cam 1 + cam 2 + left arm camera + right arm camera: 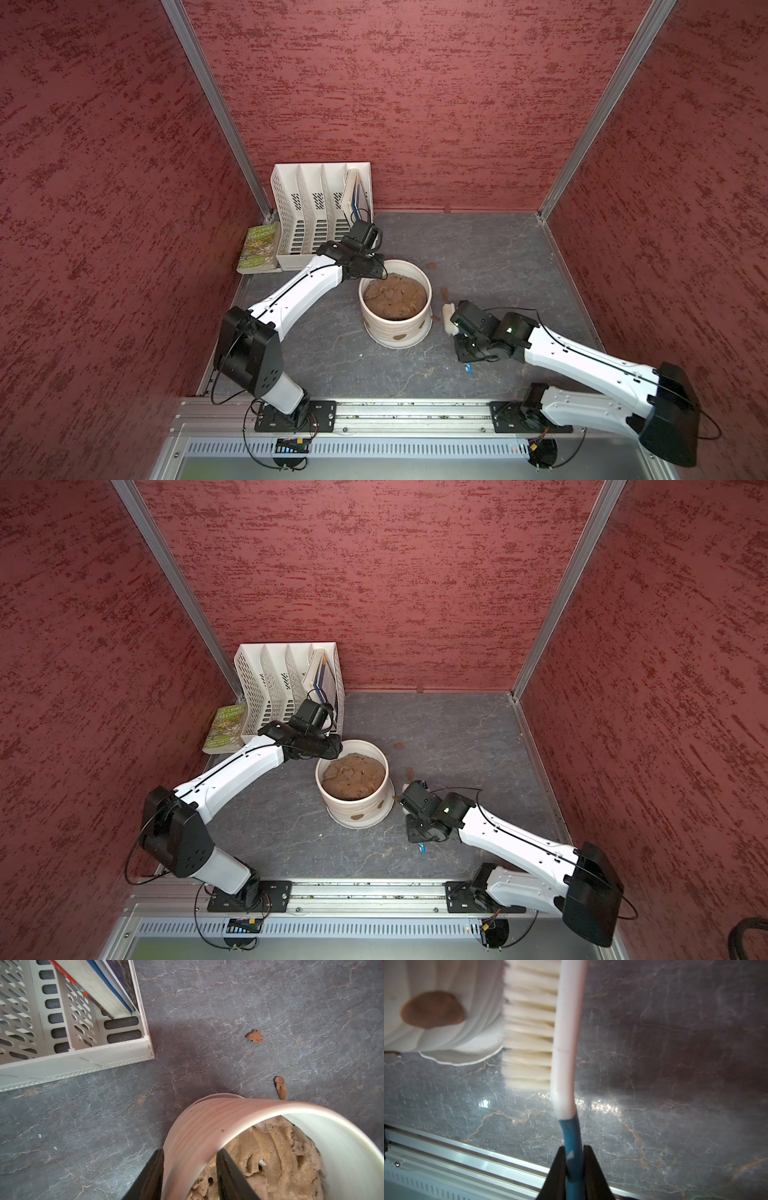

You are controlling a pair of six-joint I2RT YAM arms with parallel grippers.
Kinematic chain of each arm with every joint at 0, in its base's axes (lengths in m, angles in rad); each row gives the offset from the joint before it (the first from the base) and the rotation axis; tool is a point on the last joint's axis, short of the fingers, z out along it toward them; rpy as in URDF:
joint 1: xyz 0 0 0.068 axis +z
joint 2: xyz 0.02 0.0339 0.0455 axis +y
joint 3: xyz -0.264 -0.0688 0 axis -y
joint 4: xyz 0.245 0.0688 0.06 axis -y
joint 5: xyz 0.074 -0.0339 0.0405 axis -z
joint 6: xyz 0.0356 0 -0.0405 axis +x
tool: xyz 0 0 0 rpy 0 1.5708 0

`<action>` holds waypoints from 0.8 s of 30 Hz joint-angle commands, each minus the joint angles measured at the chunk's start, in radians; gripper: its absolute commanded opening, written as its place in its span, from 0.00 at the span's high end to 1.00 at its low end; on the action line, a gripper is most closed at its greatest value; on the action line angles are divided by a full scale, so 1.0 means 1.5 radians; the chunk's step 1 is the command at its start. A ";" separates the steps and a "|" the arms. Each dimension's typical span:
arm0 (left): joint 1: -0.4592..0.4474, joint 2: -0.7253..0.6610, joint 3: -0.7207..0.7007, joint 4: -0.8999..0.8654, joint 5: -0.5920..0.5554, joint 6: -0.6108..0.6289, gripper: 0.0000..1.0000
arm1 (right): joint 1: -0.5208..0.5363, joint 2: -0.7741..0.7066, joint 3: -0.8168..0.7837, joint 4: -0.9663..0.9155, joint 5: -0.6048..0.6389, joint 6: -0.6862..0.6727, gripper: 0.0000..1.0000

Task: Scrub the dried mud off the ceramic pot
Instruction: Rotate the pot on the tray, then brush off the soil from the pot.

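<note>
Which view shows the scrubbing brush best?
The right wrist view: the brush is close up, bristles facing the pot, blue handle clamped in the right gripper. Both top views show only its ends; the left wrist view shows none.

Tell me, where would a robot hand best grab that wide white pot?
Grip its rim wall, coming from above. The ceramic pot is likely too wide to span, but its thin upright wall and open top let one finger go inside and one outside, as the left gripper straddles it here.
</note>
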 commanded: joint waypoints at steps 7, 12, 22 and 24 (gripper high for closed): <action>-0.017 -0.010 -0.035 -0.047 0.010 -0.001 0.67 | 0.059 0.121 0.011 0.015 0.022 0.049 1.00; -0.017 -0.014 -0.042 -0.053 0.005 -0.006 0.82 | 0.044 0.185 0.039 0.041 0.047 0.040 1.00; -0.018 -0.068 -0.082 -0.085 -0.022 -0.015 1.00 | -0.057 0.150 0.033 0.013 0.091 0.025 1.00; -0.017 -0.085 -0.088 -0.101 -0.026 -0.017 1.00 | -0.067 0.143 0.031 0.007 0.091 0.019 1.00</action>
